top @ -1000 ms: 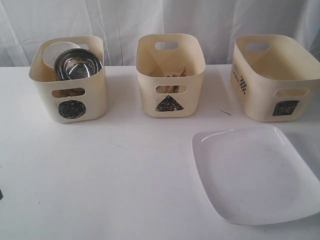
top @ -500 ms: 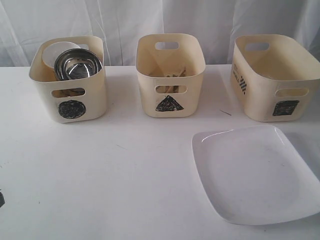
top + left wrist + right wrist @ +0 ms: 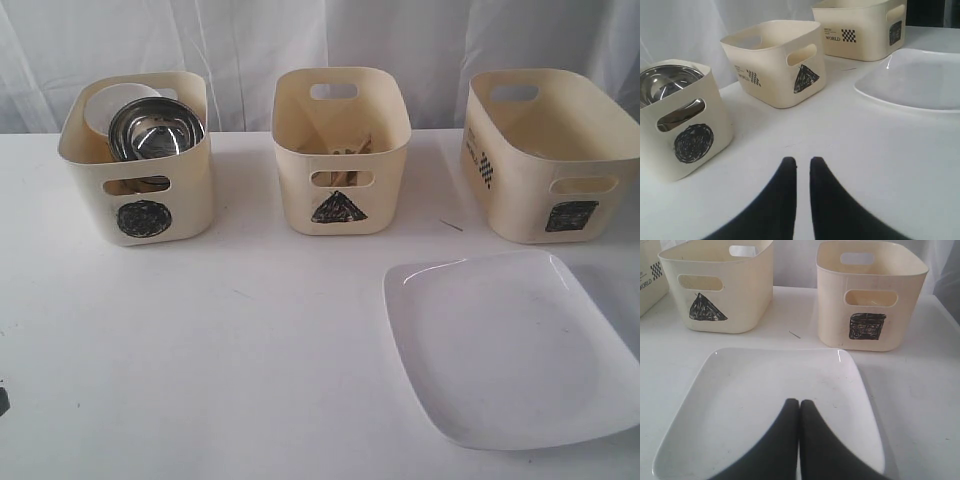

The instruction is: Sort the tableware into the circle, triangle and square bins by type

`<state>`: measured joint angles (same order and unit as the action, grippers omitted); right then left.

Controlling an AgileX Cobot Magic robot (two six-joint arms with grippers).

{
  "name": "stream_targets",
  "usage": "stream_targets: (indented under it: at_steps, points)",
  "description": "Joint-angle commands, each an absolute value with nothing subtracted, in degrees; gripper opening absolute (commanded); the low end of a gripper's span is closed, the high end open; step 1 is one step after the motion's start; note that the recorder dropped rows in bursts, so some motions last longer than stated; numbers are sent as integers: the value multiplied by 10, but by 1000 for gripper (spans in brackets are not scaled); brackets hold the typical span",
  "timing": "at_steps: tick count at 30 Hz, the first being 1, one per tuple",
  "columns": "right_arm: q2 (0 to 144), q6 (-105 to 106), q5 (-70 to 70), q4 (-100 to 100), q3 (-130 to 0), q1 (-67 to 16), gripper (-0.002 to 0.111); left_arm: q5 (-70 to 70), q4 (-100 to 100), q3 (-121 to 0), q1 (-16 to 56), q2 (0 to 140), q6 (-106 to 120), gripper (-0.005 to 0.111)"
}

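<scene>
Status: three bins stand in a row at the back of the counter [image 3: 250, 350].
- Circle bin [image 3: 190, 212]: holds the steel bowl [image 3: 155, 135] with the small white bowl [image 3: 108, 105] behind it, so the round vessels are sorted.
- Triangle bin [image 3: 295, 205]: wooden sticks [image 3: 350, 148] show above the handle slot. Any cutlery under them cannot be made out.
- Square bin [image 3: 515, 215]: nothing visible inside.

The square white plate [image 3: 510, 345] is the only piece left out. It lies flat on the counter in front of the square bin, near it but not touching. Judged to be the last item, bound for that bin.

Right tool [image 3: 799, 404]: fingers pressed together, holding nothing. It is poised over the near part of the plate, likely staged for this pick.

Left tool [image 3: 802, 164]: barely ajar, a thin slit between its fingers, empty. It sits low over bare counter in front of the circle bin, clear of the work.

Note: a flat plate offers no pinch from above, so a rim grasp is probably needed. The plate looks wide against the bin mouth, so it may have to go in tilted.
</scene>
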<state>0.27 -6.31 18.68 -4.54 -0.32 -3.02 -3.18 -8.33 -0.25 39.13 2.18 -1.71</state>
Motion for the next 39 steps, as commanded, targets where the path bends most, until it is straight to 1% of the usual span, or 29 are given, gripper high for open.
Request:
stream_targets:
  at_steps: [1,9,13,19,20,21,22,23,24,25,26,29,31,39]
  points:
    - [0,-63,181,-45,0,-29,0,-30,-82,0,394,17,-10,17]
    - [0,-63,181,-45,0,-29,0,-30,-82,0,394,13,-10,17]
    - [0,-63,181,-45,0,-29,0,-30,-82,0,374,13,-10,17]
    - [0,-63,181,-45,0,-29,0,-30,-82,0,294,13,-10,17]
    - [0,-63,181,-45,0,-29,0,-30,-82,0,258,13,-10,17]
    - [0,-63,181,-45,0,-29,0,-30,-82,0,244,13,-10,17]
    - [0,-63,181,-45,0,-29,0,-30,-82,0,205,13,-10,17]
    - [0,-63,181,-45,0,-29,0,-30,-82,0,185,13,-10,17]
    - [0,-63,181,-45,0,-29,0,-30,-82,0,145,13,-10,17]
    - [0,-63,181,-45,0,-29,0,-30,-82,0,129,13,-10,17]
    - [0,-63,181,-44,0,-29,0,-30,-82,0,89,13,-10,17]
    - [0,-63,181,-44,0,-29,0,-30,-82,0,28,13,-10,17]
    - [0,-63,181,-44,0,-29,0,-30,-82,0,13,13,-10,17]
    - [0,-63,181,-44,0,-29,0,-30,-82,0,12,13,-10,17]
